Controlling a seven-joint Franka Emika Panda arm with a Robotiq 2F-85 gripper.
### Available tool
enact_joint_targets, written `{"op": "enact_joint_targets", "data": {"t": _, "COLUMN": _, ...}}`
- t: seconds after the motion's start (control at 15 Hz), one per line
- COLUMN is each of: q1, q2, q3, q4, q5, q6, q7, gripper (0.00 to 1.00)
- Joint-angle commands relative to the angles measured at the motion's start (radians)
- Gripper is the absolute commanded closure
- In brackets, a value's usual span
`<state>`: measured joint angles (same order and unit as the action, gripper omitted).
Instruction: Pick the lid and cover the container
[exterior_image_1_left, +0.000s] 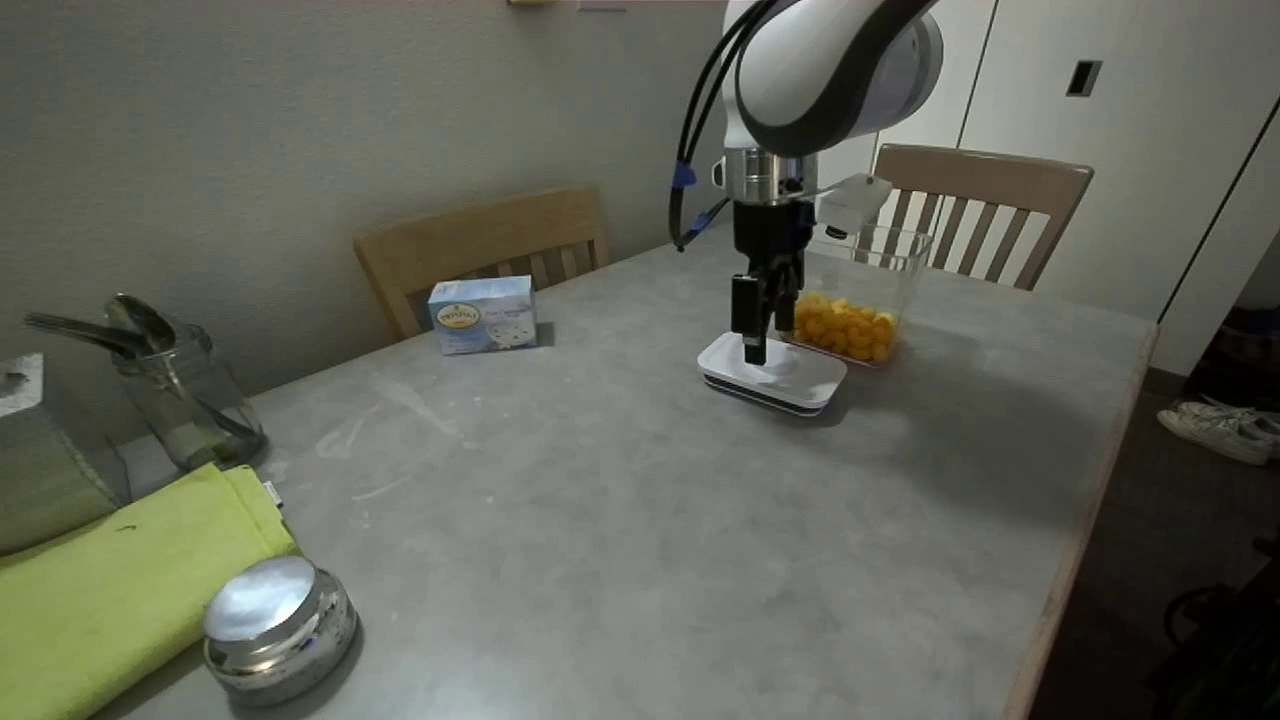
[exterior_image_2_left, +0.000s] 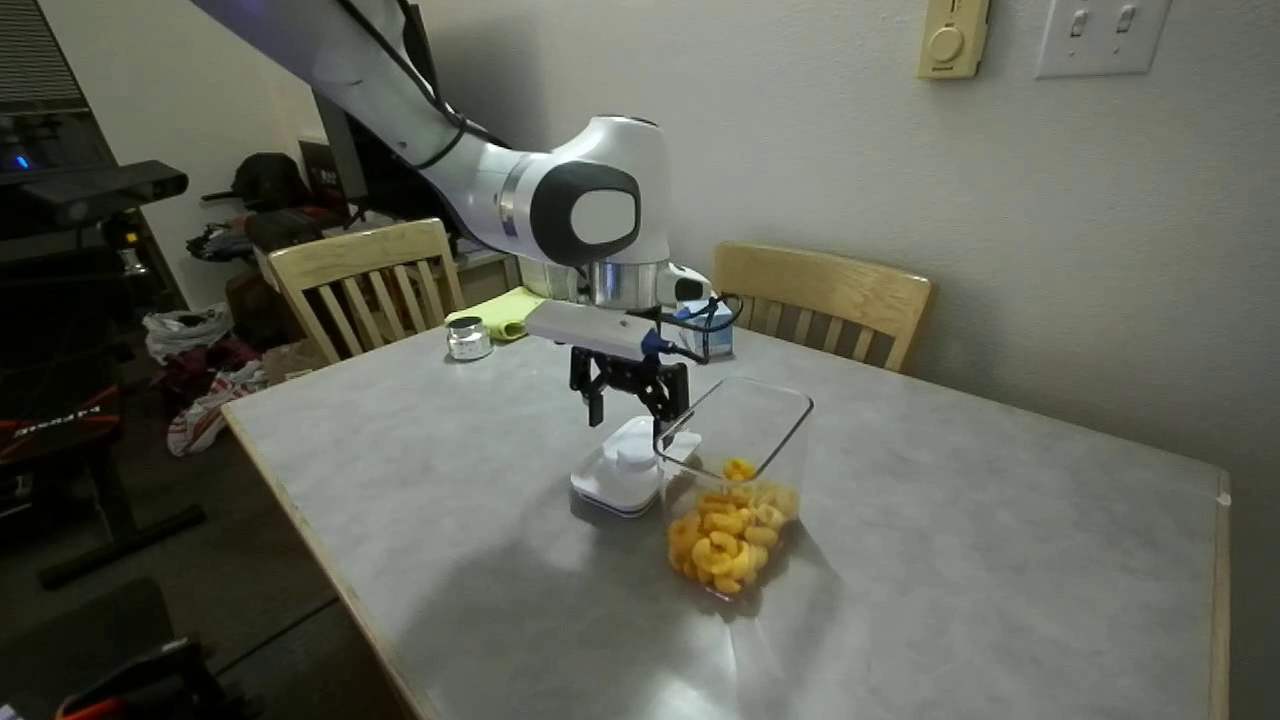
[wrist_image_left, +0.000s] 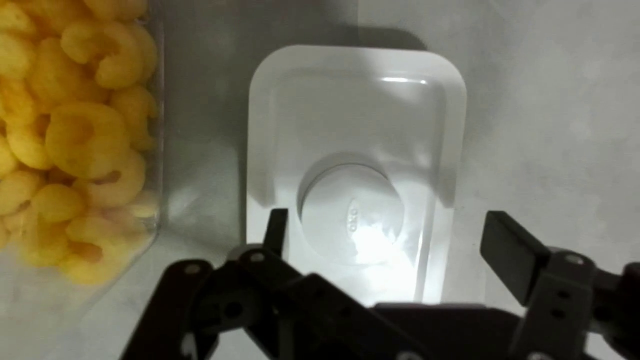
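Note:
The white lid (exterior_image_1_left: 805, 378) lies flat on the table, with a round raised knob (wrist_image_left: 352, 215) facing up. It also shows in an exterior view (exterior_image_2_left: 615, 488) and the wrist view (wrist_image_left: 355, 110). My gripper (wrist_image_left: 387, 232) is open and empty just above the lid. In the wrist view the left finger overlaps the lid's left edge and the right finger is past its right edge. The gripper also shows in both exterior views (exterior_image_1_left: 768, 338) (exterior_image_2_left: 630, 422). The clear container (exterior_image_2_left: 785, 462), open at the top with yellow-orange pieces inside, stands close beside the lid (exterior_image_1_left: 868, 285) (wrist_image_left: 160, 125).
A white-and-blue box (exterior_image_1_left: 485, 318) stands near the wall side. A shiny metal jar (exterior_image_1_left: 280, 630), a yellow-green cloth (exterior_image_1_left: 140, 590) and a glass jar with utensils (exterior_image_1_left: 195, 400) stand at the far end from the container. Chairs (exterior_image_2_left: 820, 290) stand at the table's edges.

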<state>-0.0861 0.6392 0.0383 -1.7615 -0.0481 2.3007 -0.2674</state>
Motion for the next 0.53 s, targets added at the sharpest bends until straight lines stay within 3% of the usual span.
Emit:
{"op": "enact_joint_targets", "data": {"t": 0.0, "q1": -0.018, "q2": -0.016, "q3": 0.006, "q4": -0.024, "q5": 0.022, "q6": -0.012, "q7": -0.021, "gripper": 0.06}}
{"op": "enact_joint_targets", "data": {"t": 0.33, "q1": -0.025, "q2": -0.011, "q3": 0.005, "q4": -0.033, "q5": 0.018, "q6": -0.005, "q7": -0.028, "gripper": 0.02}}
{"op": "enact_joint_targets", "data": {"t": 0.47, "q1": -0.026, "q2": -0.011, "q3": 0.004, "q4": -0.035, "q5": 0.018, "q6": -0.007, "q7": -0.027, "gripper": 0.08}}
